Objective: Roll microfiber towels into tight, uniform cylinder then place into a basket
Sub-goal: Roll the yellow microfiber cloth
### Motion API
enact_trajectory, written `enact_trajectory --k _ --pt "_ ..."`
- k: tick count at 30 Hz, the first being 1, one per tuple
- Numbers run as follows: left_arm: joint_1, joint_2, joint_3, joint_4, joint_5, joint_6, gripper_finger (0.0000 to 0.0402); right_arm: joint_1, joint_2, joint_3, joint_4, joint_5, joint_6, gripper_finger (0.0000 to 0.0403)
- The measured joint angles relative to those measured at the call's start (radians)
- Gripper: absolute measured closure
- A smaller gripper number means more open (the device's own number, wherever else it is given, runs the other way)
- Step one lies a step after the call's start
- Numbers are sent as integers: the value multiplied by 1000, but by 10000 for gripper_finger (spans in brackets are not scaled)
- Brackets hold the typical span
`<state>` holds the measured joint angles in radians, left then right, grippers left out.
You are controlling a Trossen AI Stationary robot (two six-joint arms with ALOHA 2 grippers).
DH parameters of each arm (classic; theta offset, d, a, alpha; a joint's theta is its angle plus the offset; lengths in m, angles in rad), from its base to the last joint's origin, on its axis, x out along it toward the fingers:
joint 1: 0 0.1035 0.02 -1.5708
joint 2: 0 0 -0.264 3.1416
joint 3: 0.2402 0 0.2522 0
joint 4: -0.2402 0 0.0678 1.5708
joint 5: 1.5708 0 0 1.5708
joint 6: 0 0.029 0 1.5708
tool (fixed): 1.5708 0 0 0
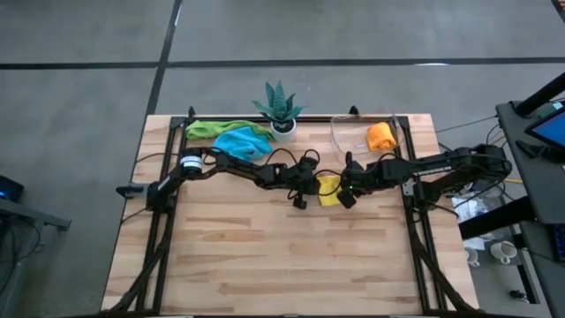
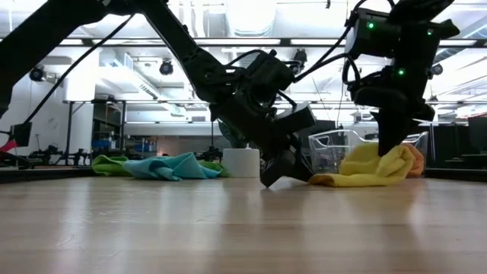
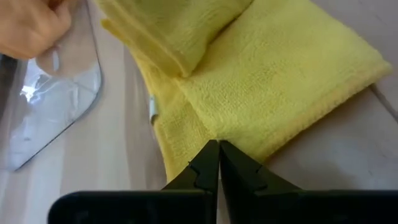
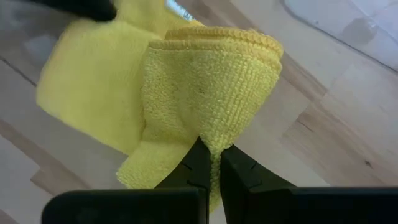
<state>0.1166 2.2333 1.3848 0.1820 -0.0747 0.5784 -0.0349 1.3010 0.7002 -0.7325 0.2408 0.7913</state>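
Observation:
A yellow towel (image 1: 327,187) lies mid-table, partly folded over itself. My right gripper (image 4: 211,149) is shut on its raised fold. My left gripper (image 3: 218,144) comes slanting from the table's left, shut, with its tips at the towel's flat part. The clear basket (image 1: 353,134) stands at the far right edge with an orange towel (image 1: 380,135) in it. A green towel (image 1: 210,129) and a light blue towel (image 1: 240,143) lie crumpled on the table at the far left. My left gripper has its shut fingertips on the flat lower layer of the towel (image 3: 214,127), near a hemmed edge, slanting down from the table's left. Whether any cloth is caught between the tips I cannot tell. That layer lies flat on the table. My right gripper pinches the doubled-over fold of the towel (image 4: 210,127) between its two fingers, coming steeply from above. The fold holds more than one layer. It stands raised (image 2: 384,156) under the fingers, while the rest of the towel (image 2: 342,180) lies slack on the table.
A spiky green plant in a white pot (image 1: 281,113) stands at the far edge between the towels and the basket. The near half of the wooden table (image 1: 282,265) is bare board. The basket's corner (image 3: 59,106) lies close to the yellow towel.

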Motion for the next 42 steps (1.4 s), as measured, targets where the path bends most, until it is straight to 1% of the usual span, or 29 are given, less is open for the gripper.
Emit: enact_trajectory --k 9,12,22,25,29,33,38,42 --pt "-15 1 -10 -9 12 0 402 -1 -17 0 6 73 71 394" --pt "-17 1 -14 -9 13 -1 402 -3 -16 0 0 80 76 394" --pt "-20 1 -17 -2 14 -20 402 -2 30 0 -26 139 80 394" --pt "-20 1 -17 0 15 -22 402 -1 65 27 -50 178 71 394" --pt "-20 2 -18 1 17 -23 402 3 126 103 -110 232 39 394" --pt "-21 2 -19 5 16 -37 402 6 221 174 -184 242 22 394" --pt "-21 -5 -20 16 16 -99 402 29 348 244 -194 261 -12 394" --pt "-23 -39 -27 -21 23 -127 402 60 402 302 -194 265 -32 394"
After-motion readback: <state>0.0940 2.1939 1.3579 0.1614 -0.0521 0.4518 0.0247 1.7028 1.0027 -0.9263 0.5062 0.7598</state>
